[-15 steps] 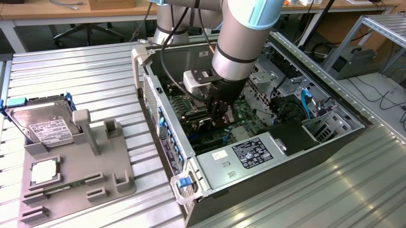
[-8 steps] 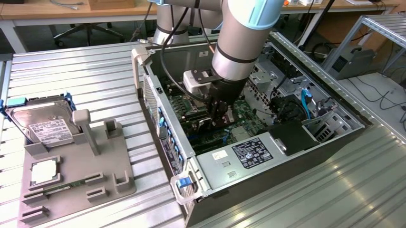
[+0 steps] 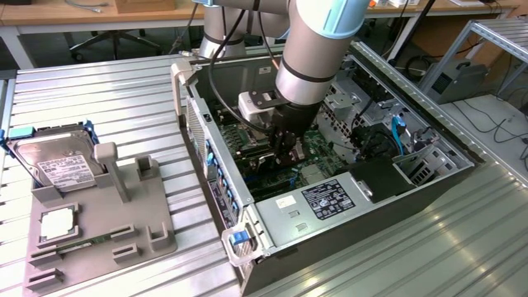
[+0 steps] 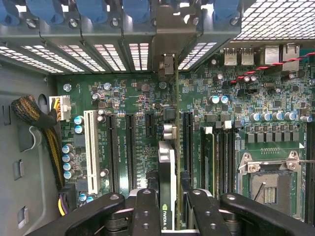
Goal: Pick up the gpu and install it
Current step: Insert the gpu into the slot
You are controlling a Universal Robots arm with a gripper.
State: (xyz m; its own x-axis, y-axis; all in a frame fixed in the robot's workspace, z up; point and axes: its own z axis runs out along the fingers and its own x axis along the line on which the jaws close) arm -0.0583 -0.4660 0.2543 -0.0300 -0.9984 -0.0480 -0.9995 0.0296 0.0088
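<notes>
Now the end effector [image 4: 168, 204], fingers narrowly parted, clamps the gpu [image 4: 167, 162] edge-on; the card stands upright over the motherboard [image 4: 142, 98], close above its black expansion slots [image 4: 131, 147].

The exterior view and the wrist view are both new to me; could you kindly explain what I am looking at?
The machine is a single robot arm with a gripper at its tip. The exterior view comes from a camera off the arm that looks down on the whole scene. The wrist view comes from a camera on the arm's wrist that looks past the gripper.

On the metal table lies an open computer case, and the arm reaches into it. At the exterior view's left stands a grey tray with a hard drive, a square chip and a memory stick.

In the wrist view the gripper is shut on a graphics card, seen edge-on over the green circuit board among its long slots. Whether the card is seated I cannot tell.
</notes>
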